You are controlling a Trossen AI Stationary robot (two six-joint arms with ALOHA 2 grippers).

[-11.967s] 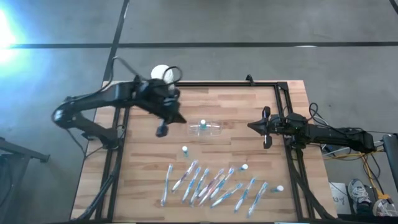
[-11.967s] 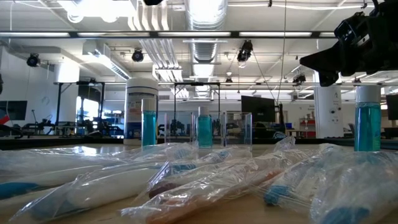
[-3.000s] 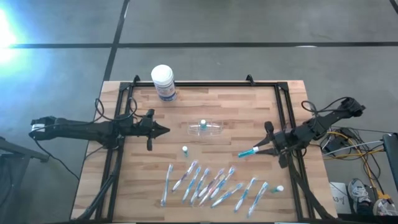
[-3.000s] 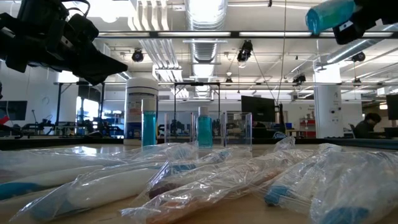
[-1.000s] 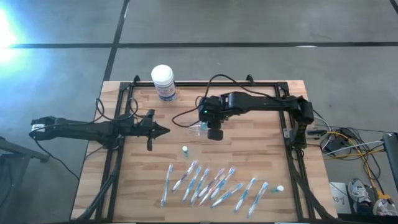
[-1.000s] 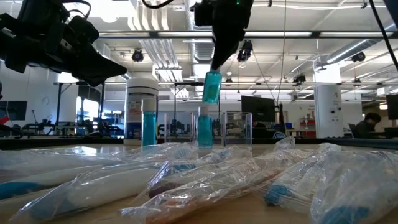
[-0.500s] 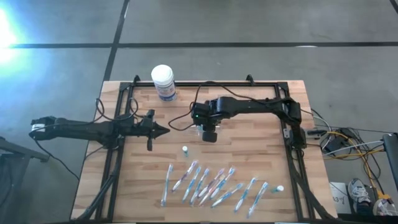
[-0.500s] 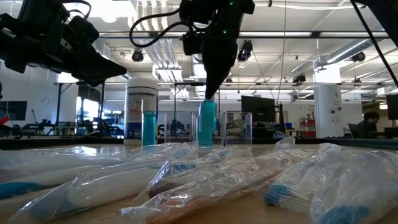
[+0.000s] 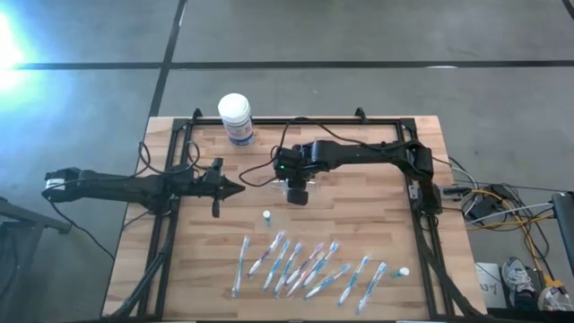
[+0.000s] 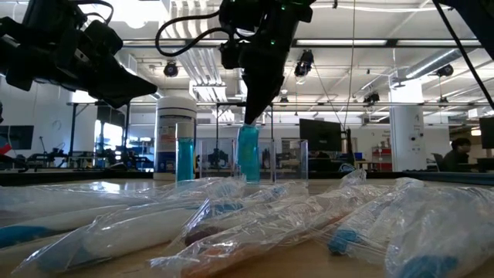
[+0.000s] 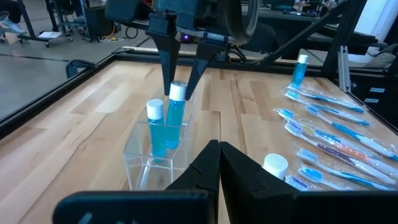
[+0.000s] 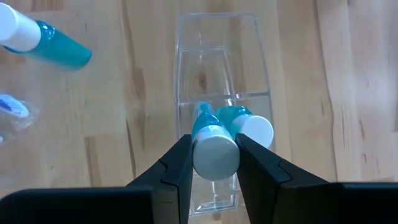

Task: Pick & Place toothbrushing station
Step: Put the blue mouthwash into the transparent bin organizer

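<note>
Right gripper [image 12: 214,163] clamps a white-capped blue bottle [image 11: 175,115] by the cap, lowering it into the toothbrushing station [image 12: 217,93] mid-table, beside a second bottle [image 11: 155,129] already standing in it. Risk: the tilted bottle catches the wall or knocks its neighbour, tipping the light holder. Station is clear, colourless plastic with straight ends. Left gripper [image 9: 235,187] waits well to the left, fingers closed, holding nothing.

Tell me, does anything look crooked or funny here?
Nothing is spilled or broken. The blue bottle that the right gripper holds in the clear holder leans a bit beside the upright bottle.
</note>
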